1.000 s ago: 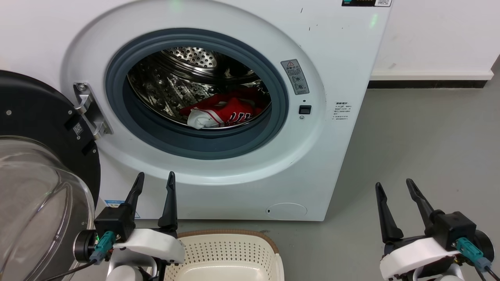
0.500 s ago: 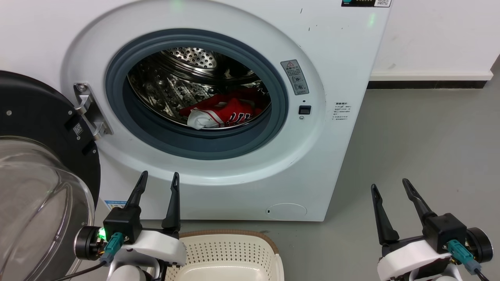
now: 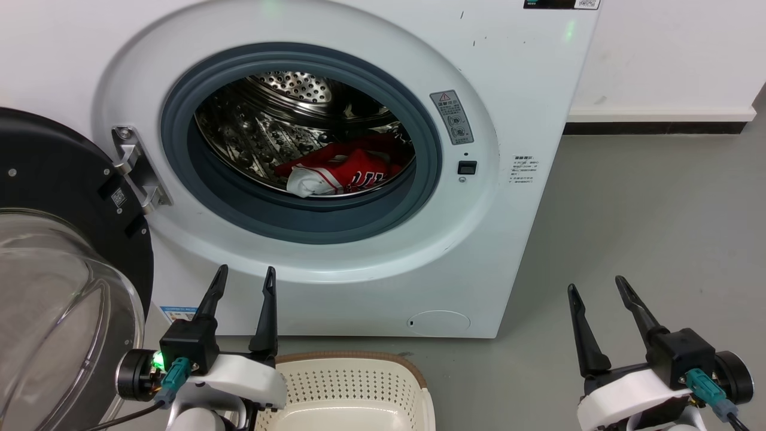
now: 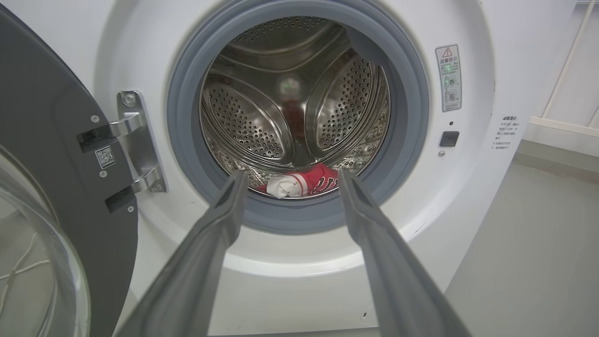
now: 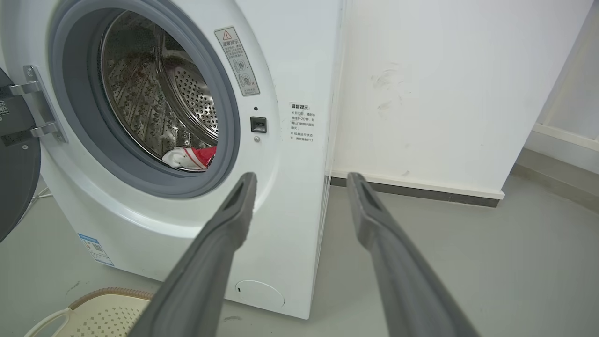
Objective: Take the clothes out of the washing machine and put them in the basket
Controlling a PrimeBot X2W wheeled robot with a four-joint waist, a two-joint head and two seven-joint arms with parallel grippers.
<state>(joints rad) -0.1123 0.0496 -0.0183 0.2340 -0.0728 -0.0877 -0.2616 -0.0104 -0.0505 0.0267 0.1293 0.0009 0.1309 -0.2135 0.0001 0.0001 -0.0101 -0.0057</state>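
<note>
1. The clothes point(image 3: 344, 173) lie bunched on the floor of the washing machine point(image 3: 526, 90), low and to the right in its drum point(image 3: 263, 126), just behind the grey seal point(image 3: 176, 149). None has left the machine yet.
2. The door point(image 3: 48, 173) stands swung open on the machine's left, so you have a free line into the opening.
3. The basket point(image 3: 350, 383) sits just in front of the machine, below the opening, probably so that a garment pulled out has a short way to go. The part you can see holds nothing.
4. Your left gripper point(image 3: 246, 269) hovers in front of the machine under the opening, jaws spread wide and empty. Your right gripper point(image 3: 595, 283) hangs off the machine's right front corner, just as wide and empty.
5. The left wrist view looks straight into the machine, with the clothes framed between its fingers. I judge that arm the better lined up to reach.
6. The right wrist view takes the machine at an angle and catches a slice of garment past the seal. The head view gives you both grippers and the basket together.
</note>
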